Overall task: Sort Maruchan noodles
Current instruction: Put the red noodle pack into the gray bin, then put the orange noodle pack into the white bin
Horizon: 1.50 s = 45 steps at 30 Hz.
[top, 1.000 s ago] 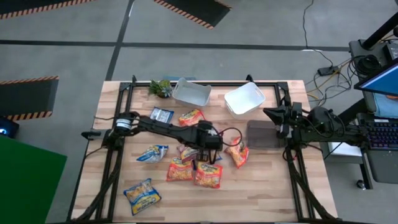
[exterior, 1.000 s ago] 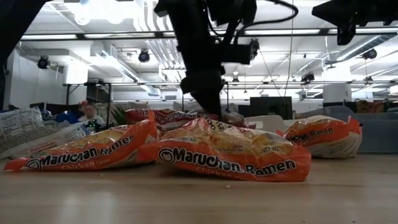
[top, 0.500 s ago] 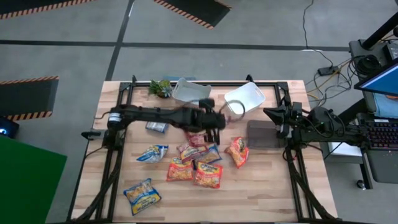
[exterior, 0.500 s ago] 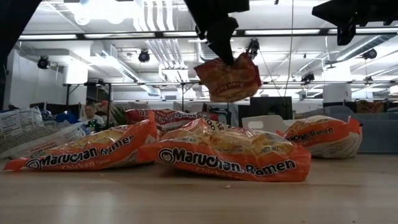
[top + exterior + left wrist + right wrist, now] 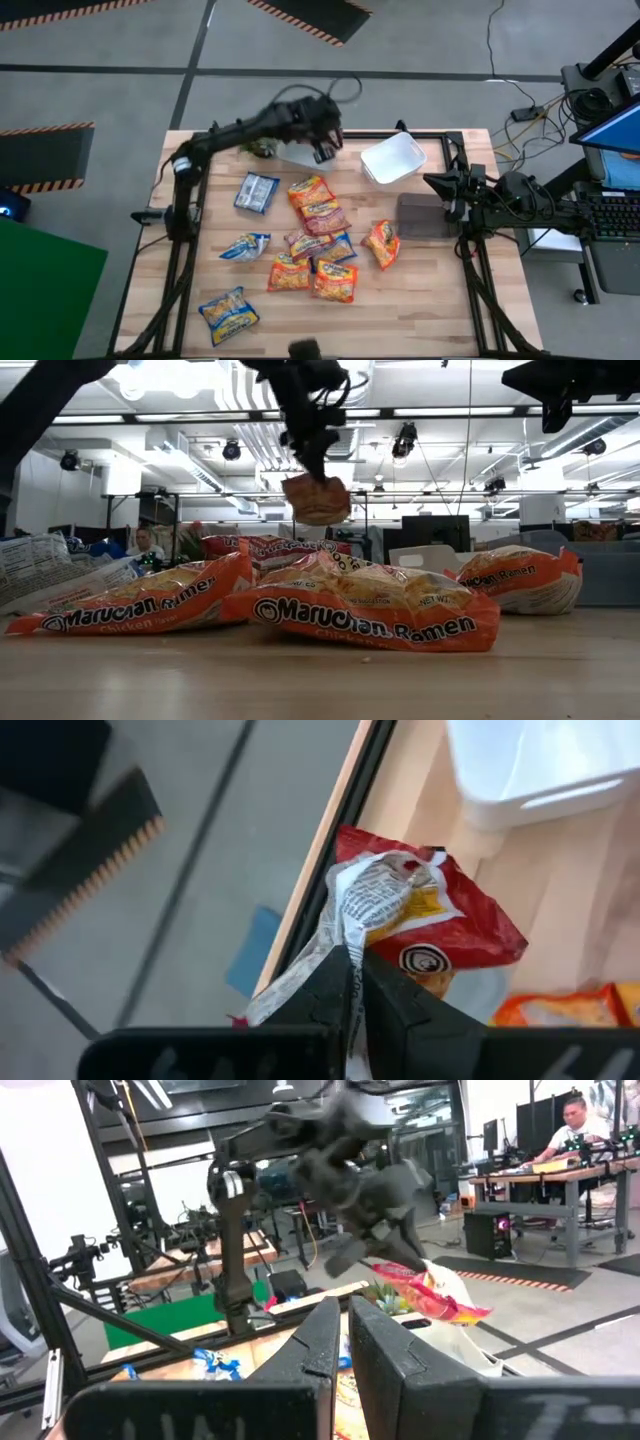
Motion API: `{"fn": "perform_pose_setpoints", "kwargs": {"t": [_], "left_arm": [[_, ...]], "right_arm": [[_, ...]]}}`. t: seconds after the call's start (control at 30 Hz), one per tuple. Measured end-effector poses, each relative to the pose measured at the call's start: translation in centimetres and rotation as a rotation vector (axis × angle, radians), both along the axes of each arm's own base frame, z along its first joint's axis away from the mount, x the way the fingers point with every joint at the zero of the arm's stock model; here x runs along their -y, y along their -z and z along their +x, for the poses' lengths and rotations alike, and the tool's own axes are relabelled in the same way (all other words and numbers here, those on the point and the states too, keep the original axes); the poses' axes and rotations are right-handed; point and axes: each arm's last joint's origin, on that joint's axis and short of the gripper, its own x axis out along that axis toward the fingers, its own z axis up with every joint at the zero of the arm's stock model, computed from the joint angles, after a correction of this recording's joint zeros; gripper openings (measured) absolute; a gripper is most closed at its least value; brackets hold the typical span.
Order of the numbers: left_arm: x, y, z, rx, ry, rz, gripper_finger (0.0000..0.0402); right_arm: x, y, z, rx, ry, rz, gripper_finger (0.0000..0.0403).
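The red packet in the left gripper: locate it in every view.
High: not visible, hidden under the left gripper at the far edge.
Low: red packet hangs top centre.
Left wrist: centre, pinched by the fingers.
Right wrist: right of centre.
Landmark: the left gripper.

The left gripper [image 5: 322, 140] hovers at the table's far edge over a clear tub [image 5: 300, 152]. Noodle packets [image 5: 312, 236] lie scattered mid-table. The right gripper [image 5: 437, 184] waits at the right edge.
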Motion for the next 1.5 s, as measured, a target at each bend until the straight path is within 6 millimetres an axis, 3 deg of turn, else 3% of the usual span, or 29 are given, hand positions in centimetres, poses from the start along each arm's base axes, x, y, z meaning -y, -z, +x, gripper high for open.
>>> {"fn": "perform_pose_setpoints", "kwargs": {"t": [0.13,0.27,0.63,1.13,1.5], "left_arm": [[-3.0,1.3,-1.6,0.019,-0.075,-0.112,0.0000],[-4.0,2.2,-2.4,0.033,-0.060,-0.219,0.0000],[-3.5,4.9,-2.0,-0.020,0.081,-0.287,0.0000],[-3.6,7.1,-0.6,-0.039,0.088,-0.301,0.0002],[-3.1,7.1,-0.2,-0.033,0.089,-0.302,0.0065]], "right_arm": [[0.0,0.1,0.0,-0.013,0.000,0.000,0.0018],[0.0,0.2,0.0,-0.024,0.002,-0.017,0.0018],[0.0,0.2,0.0,-0.027,0.003,-0.026,0.0018],[0.0,0.2,0.0,-0.032,0.004,-0.025,0.0018],[0.0,0.4,0.0,-0.050,0.004,-0.024,0.0018]]}}
